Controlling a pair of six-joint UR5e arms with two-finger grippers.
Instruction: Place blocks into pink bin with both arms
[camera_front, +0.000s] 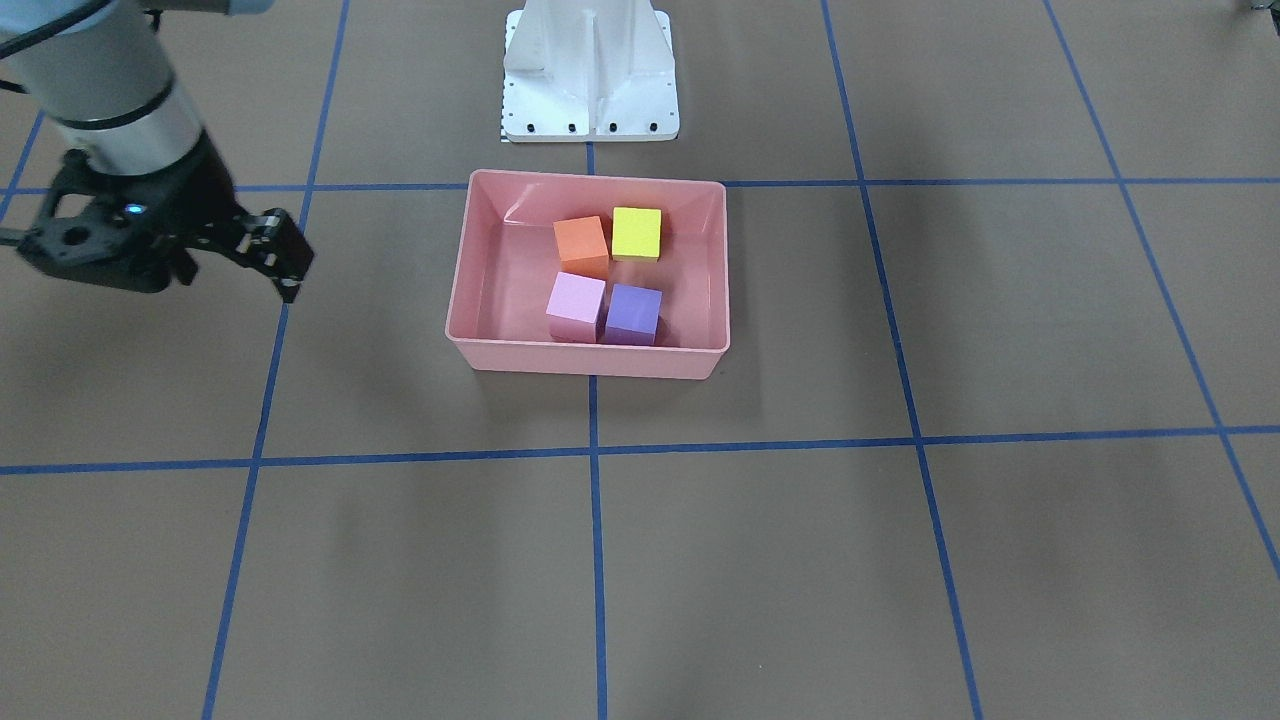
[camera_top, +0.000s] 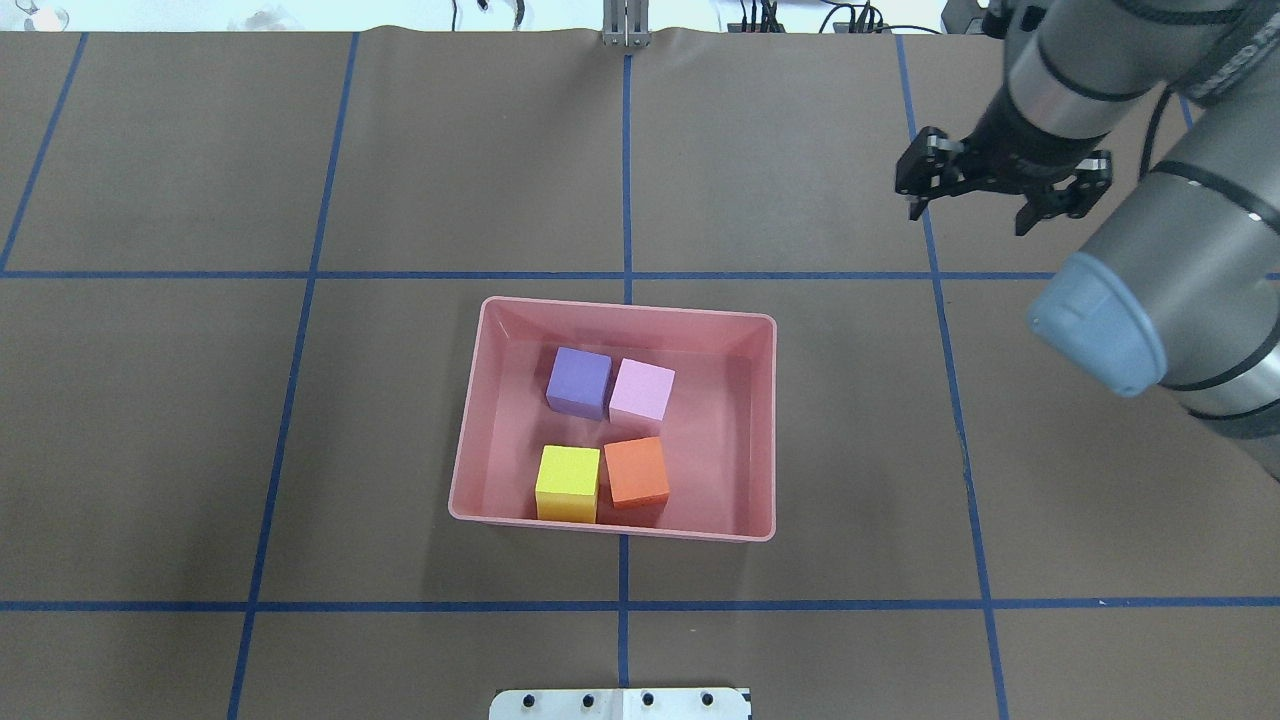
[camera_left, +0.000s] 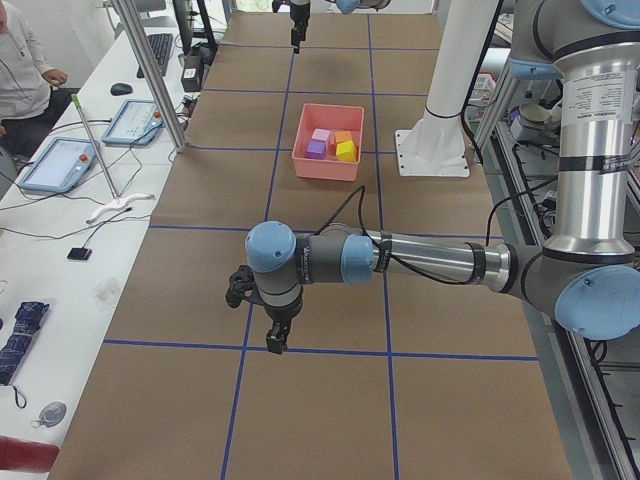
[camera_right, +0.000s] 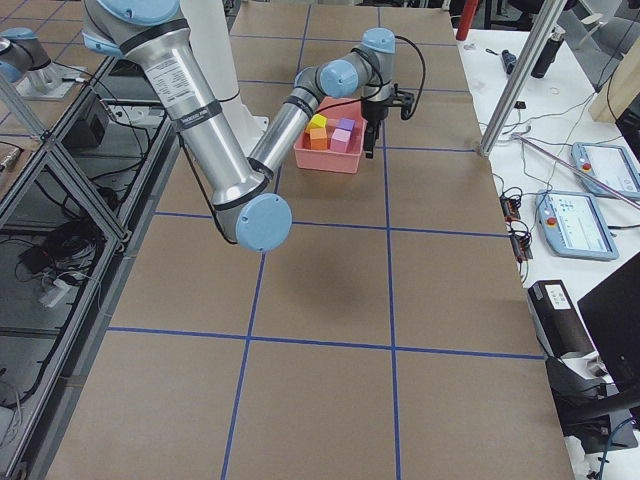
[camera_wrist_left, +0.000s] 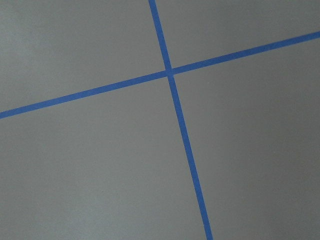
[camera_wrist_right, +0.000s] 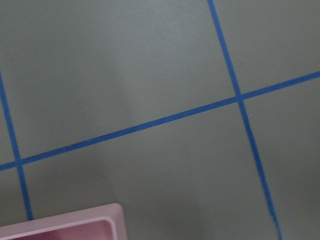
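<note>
The pink bin (camera_front: 590, 360) sits mid-table, also in the overhead view (camera_top: 610, 528). Four blocks lie inside it: orange (camera_top: 636, 470), yellow (camera_top: 568, 478), purple (camera_top: 579, 380) and lilac (camera_top: 642, 389). My right gripper (camera_top: 967, 220) hovers open and empty beyond the bin's far right corner, well clear of it; it also shows in the front view (camera_front: 238, 285). My left gripper (camera_left: 275, 338) shows only in the exterior left view, low over bare table far from the bin; it is open. The right wrist view shows a corner of the bin (camera_wrist_right: 75, 225).
The white pedestal base (camera_front: 590, 80) stands just behind the bin on the robot's side. Blue tape lines (camera_wrist_left: 172, 95) grid the brown table. A side bench with tablets (camera_left: 60, 165), a metal post (camera_left: 150, 70) and an operator (camera_left: 20, 70) lie past the table's far edge.
</note>
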